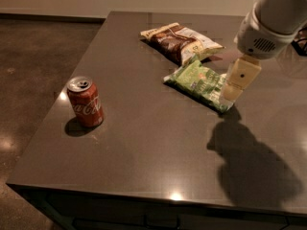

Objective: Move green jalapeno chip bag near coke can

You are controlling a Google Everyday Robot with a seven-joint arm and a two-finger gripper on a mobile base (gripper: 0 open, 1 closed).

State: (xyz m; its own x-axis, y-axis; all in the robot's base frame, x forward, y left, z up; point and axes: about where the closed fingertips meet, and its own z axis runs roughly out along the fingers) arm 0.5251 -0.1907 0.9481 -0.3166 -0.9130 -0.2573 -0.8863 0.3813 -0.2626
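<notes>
Cream pincer [232,93], grip impossible to tell, hangs at right end of crinkly light-green chip bag [199,83]; red soda can [85,102] stands well left

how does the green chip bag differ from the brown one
The green bag is light green; the brown bag is brown and white. The green bag lies nearer the front edge of the table; the brown bag lies behind it. The gripper hangs at the green bag's right end, apart from the brown bag. Both are crinkly snack bags lying flat, close together.
</notes>
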